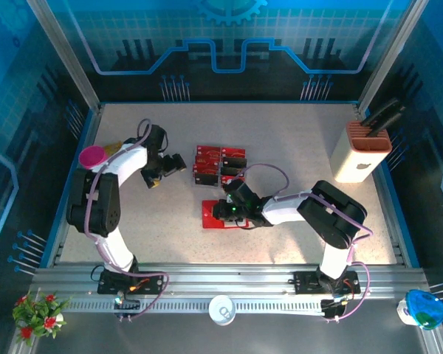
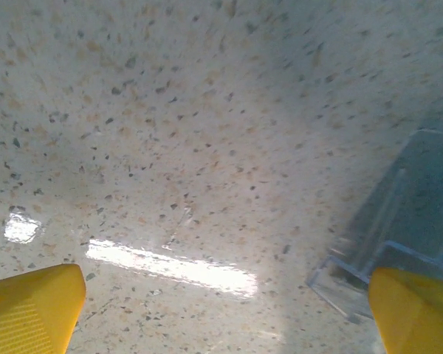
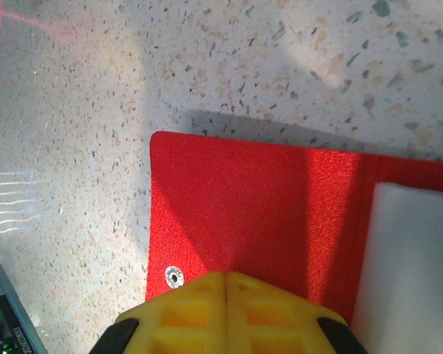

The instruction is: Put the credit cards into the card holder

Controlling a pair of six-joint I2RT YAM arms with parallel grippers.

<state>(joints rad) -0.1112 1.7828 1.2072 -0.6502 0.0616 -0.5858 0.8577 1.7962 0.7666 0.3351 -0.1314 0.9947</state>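
Risk of shoving card holder point(image 3: 244, 199), frame centre, with right gripper point(image 3: 225, 280) pinched closed, empty; left gripper point(image 2: 223, 313) gaping, empty, near credit cards point(image 1: 218, 164)

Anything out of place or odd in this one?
Nothing stands out. The card holder lies open on the table beneath the shut right gripper, and the credit cards sit in the clear tray.

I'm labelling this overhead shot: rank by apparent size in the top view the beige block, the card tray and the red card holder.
Largest: beige block.
Next, close behind: card tray.
Smallest showing: red card holder, though the right gripper covers part of it.
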